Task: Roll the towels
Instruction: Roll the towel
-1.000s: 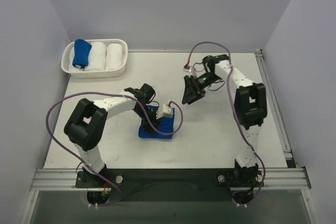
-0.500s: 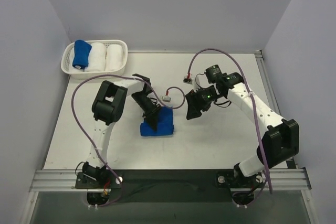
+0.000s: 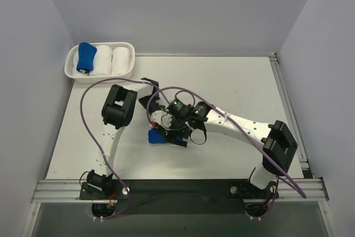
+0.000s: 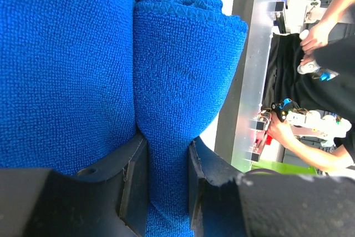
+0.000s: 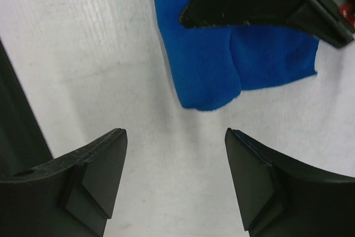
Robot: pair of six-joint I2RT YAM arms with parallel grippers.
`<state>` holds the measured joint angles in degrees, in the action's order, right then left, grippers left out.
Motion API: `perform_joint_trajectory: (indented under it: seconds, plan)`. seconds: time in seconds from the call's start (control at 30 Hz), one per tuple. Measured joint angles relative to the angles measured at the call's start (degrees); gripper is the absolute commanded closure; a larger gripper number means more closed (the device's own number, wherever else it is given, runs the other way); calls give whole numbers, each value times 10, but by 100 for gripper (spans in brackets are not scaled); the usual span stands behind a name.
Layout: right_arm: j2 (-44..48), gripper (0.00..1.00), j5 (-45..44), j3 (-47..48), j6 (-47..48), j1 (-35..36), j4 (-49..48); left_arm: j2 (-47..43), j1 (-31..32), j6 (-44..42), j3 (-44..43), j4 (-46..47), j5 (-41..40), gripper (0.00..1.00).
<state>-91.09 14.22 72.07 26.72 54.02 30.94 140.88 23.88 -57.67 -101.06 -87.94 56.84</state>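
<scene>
A blue towel [image 4: 183,70] lies bunched on the white table, and my left gripper [image 4: 162,176] is shut on a fold of it. From above only a corner of this towel [image 3: 155,136] shows, because my right wrist hangs over it. My right gripper [image 5: 175,137] is open well above the tabletop, a little short of the towel's rounded end [image 5: 205,76], with nothing between its fingers. My right gripper [image 3: 178,137] sits at the towel's right side in the top view. A second blue towel [image 3: 86,56], rolled up, rests in the white basket [image 3: 71,71].
The basket at the back left also holds two white rolls [image 3: 111,59]. Purple cables loop from both arms over the table's middle [image 3: 89,104]. A metal rail [image 3: 288,104] runs along the table's right edge. Walls close in the left, back and right sides.
My right arm has swung left across the table to the towel, and its jaws have widened. My left gripper has kept its hold on the towel, which is now mostly covered from above.
</scene>
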Motion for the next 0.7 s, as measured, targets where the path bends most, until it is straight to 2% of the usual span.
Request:
perform_joint_trajectory:
  seconds: [0.17, 0.4, 0.47, 0.5, 0.57, 0.6, 0.7]
  plan:
    - [-73, 26, -71, 3, 31, 48, -67, 7, 0, 0, -9, -9, -1, 65]
    - [-145, 30, -89, 15, 68, 53, -107, 14, 0, 3, -22, -14, -3, 60]
    - [-155, 40, -88, 14, 78, 52, -112, 14, 0, 3, -23, -14, -3, 58]
    - [-156, 63, -88, 11, 81, 52, -116, 14, 0, 4, -23, -14, -3, 58]
    - [-156, 83, -87, 1, 93, 48, -128, 14, 0, 7, -23, -14, -4, 57]
    - [-156, 97, -85, -3, 95, 44, -134, 14, 0, 10, -23, -14, -4, 55]
    - [-155, 100, -67, -11, 98, 34, -146, 9, -1, 21, -15, -8, 0, 46]
